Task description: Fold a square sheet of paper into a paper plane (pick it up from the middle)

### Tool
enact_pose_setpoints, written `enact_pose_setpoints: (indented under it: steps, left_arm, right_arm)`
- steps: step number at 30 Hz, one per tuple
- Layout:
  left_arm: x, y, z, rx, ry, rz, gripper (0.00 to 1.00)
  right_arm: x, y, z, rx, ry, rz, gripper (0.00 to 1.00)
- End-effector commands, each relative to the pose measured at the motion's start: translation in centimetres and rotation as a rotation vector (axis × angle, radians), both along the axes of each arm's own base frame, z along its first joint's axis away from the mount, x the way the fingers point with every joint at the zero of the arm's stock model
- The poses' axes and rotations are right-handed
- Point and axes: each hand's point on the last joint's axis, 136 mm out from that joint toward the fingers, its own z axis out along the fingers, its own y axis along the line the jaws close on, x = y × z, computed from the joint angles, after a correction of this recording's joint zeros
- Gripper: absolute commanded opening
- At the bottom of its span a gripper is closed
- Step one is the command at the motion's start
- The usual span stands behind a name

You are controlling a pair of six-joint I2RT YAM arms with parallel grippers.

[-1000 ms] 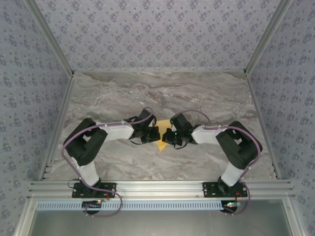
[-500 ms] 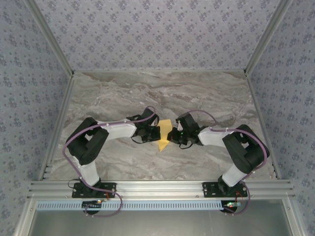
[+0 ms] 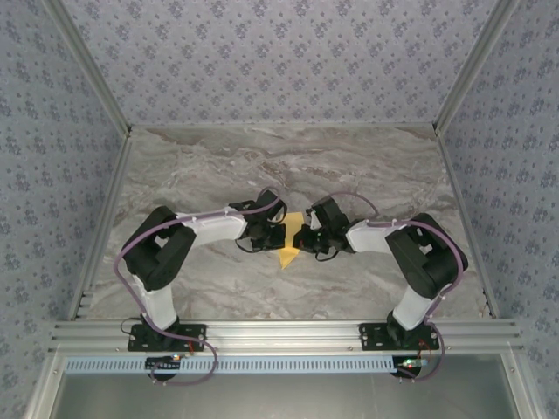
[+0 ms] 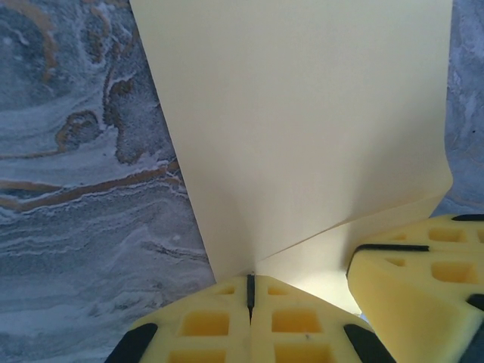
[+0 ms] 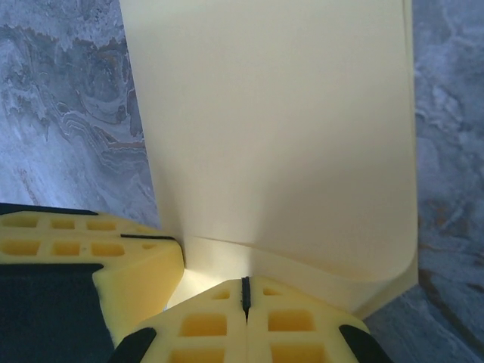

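The yellow foam fingers (image 4: 204,325) of the left gripper (image 4: 251,291) were pressed tight together at the bottom of the left wrist view. They pinched the near edge of the thin yellow-orange square sheet of paper (image 4: 302,113). In the right wrist view, the right gripper (image 5: 244,291) was clamped on the same paper (image 5: 280,113) in the same way, with no gap between its fingers. Each wrist view also had one foam finger of the other gripper in a bottom corner, so the two grippers sat just beside each other.

From the fingers, the paper rose up and filled most of both wrist views. Near the bottom it bent into a soft curve where one layer lay over another. It looked bent over but not pressed flat.

In the top view, the paper (image 3: 289,244) sat in the middle of the frame, between the two grippers and over the grey marble table (image 3: 349,166). A point of it stuck out toward the bottom of the frame.

The paper had been picked up and a fold had been started, it seemed. No narrow plane with wings could be seen, so most of the folding was likely left to do.

Both arms were bent at the elbow and reached in toward the middle. The left gripper (image 3: 276,236) and the right gripper (image 3: 303,239) faced each other.
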Motion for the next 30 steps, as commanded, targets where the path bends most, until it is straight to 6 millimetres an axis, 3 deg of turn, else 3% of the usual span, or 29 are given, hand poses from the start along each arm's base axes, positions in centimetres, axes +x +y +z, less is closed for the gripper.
enact_pose_setpoints:
  steps: [1,8,12,15,17,19,23,30]
  left_arm:
    - [-1.6,2.8,-3.0,0.159,0.062,0.001,0.0]
    - [-2.4,4.9,-4.2,0.249,0.096,0.045,0.0]
    - [-2.7,5.1,-4.6,0.255,0.103,0.043,0.0]
    - [-2.6,4.9,-4.5,0.246,0.1,0.041,0.0]
    - [-2.4,4.7,-4.3,0.239,0.095,0.039,0.0]
    - [-2.2,4.5,-4.1,0.232,0.091,0.037,0.0]
    - [-2.2,4.2,-4.0,0.226,0.087,0.033,0.0]
    - [-2.3,4.3,-4.0,0.226,0.088,0.038,0.0]
  right_arm:
    - [0.0,-0.7,-1.1,-0.048,0.017,0.003,0.0]
    - [-0.9,-5.3,-3.3,-0.107,0.078,-0.091,0.0]
    - [-0.6,-6.7,-1.9,-0.09,0.058,-0.108,0.0]
    - [0.4,-5.8,1.0,-0.074,-0.015,-0.088,0.0]
    - [0.7,-4.1,2.6,-0.053,-0.058,-0.052,0.0]
    - [0.8,-2.6,3.2,-0.053,-0.078,-0.016,0.0]
    - [0.9,-0.8,2.3,-0.049,-0.056,0.013,0.0]
    - [1.7,-0.8,0.4,-0.059,-0.018,0.004,0.0]
